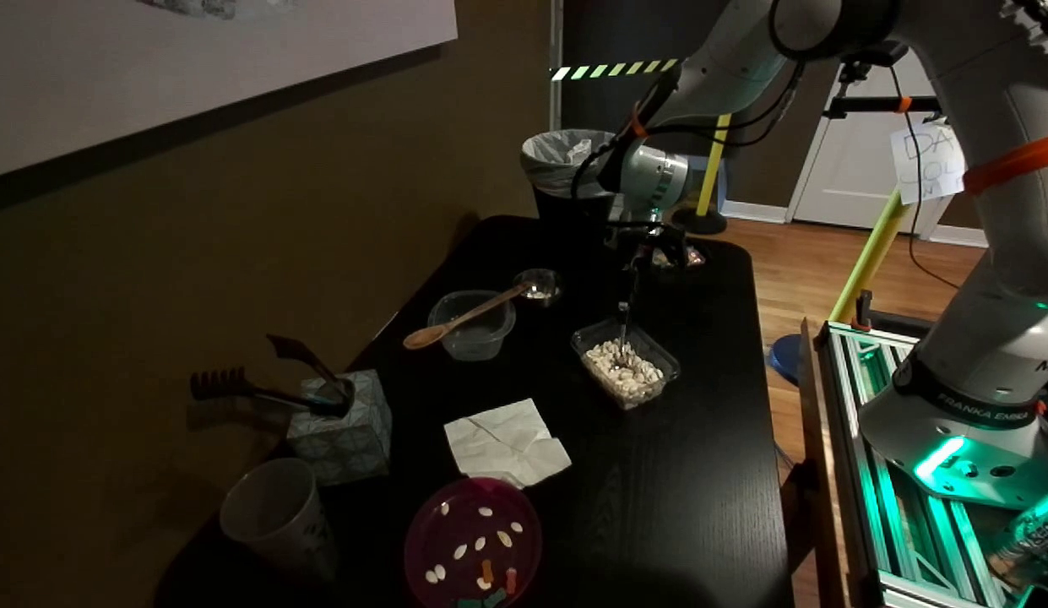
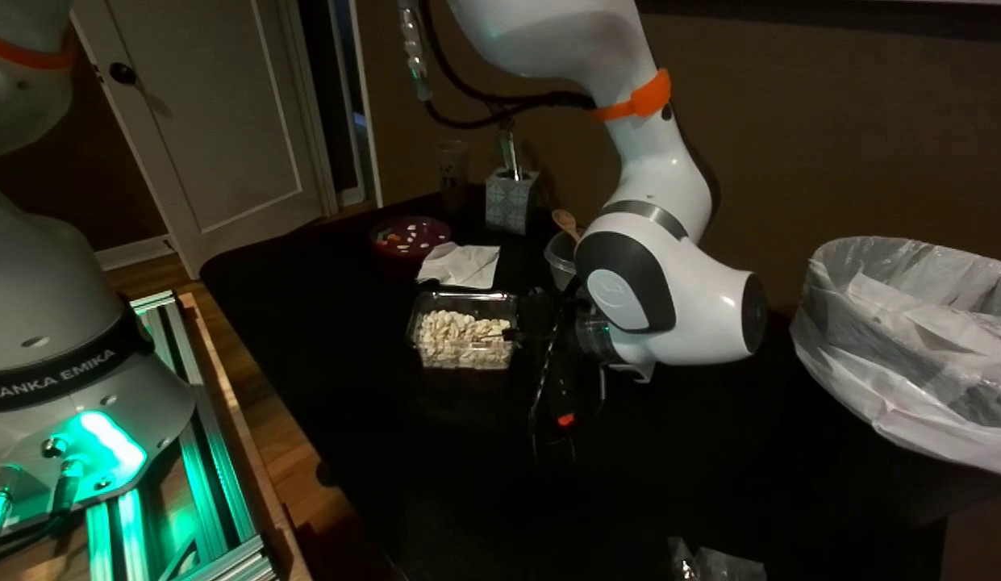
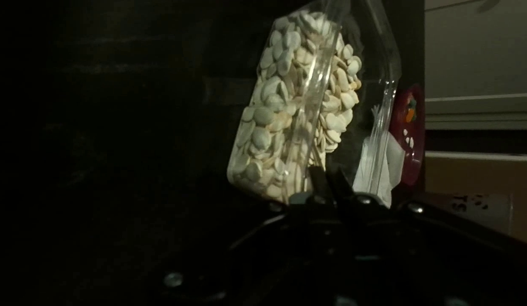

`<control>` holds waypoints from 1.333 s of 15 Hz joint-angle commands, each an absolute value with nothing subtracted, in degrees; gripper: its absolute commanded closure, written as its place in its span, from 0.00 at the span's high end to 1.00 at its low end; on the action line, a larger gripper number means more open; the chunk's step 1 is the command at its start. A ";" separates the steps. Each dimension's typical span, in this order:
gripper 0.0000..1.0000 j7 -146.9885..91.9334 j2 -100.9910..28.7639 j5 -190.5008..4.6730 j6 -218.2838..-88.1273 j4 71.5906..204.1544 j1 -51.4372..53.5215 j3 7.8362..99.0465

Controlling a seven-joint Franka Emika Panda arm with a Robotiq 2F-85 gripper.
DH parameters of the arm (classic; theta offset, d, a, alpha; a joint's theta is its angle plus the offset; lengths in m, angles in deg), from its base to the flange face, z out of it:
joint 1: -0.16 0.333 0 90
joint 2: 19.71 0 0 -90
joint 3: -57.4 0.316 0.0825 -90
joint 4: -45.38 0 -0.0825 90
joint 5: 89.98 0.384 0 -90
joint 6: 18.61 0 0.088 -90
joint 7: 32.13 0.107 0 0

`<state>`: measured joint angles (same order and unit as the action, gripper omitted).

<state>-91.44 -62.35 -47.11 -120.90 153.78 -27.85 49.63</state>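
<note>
Black two-finger tool [image 3: 326, 171], drawn together, tips at flat cream seeds [image 3: 267, 114] inside clear rectangular plastic tub [image 2: 476, 297], on black worktop [image 1: 684, 473]; any seed pinched: cannot tell. Handling: press lightly, keep off walls.

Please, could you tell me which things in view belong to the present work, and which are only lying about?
Belonging to the work, it seems: claw, shut and down at the pale seeds; clear container around them.

Apparently just lying about: wooden spoon across a plastic tub; white napkin; patterned box; cup; lined bin; maroon plate (perhaps relevant, given its similar pale pieces).
</note>
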 commanded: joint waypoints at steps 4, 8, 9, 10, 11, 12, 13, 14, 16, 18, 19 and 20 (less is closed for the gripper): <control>0.01 -78.20 -74.83 -49.41 -101.28 137.76 -30.38 50.31; 0.01 -74.55 -80.51 -48.78 -87.66 129.83 -32.52 51.02; 0.01 -74.03 -81.79 -48.37 -85.18 127.99 -33.02 51.16; 0.01 -74.26 -82.92 -48.15 -83.64 126.40 -33.55 51.28; 0.01 -74.93 -83.87 -48.08 -82.51 124.86 -34.05 51.50; 0.01 -76.03 -84.28 -47.81 -82.49 124.00 -34.49 51.64; 0.01 -76.84 -84.60 -47.53 -83.10 123.18 -34.84 51.73; 0.01 -77.95 -84.52 -47.12 -84.35 122.82 -35.24 51.84; 0.01 -80.91 -83.35 -45.43 -86.77 123.51 -36.21 52.24; 0.01 -84.26 -82.59 -43.08 -88.04 123.94 -37.41 52.59; 0.01 -85.80 -82.49 -41.59 -88.46 124.08 -38.21 52.81; 0.01 -87.35 -82.21 -40.25 -89.07 124.49 -38.75 52.88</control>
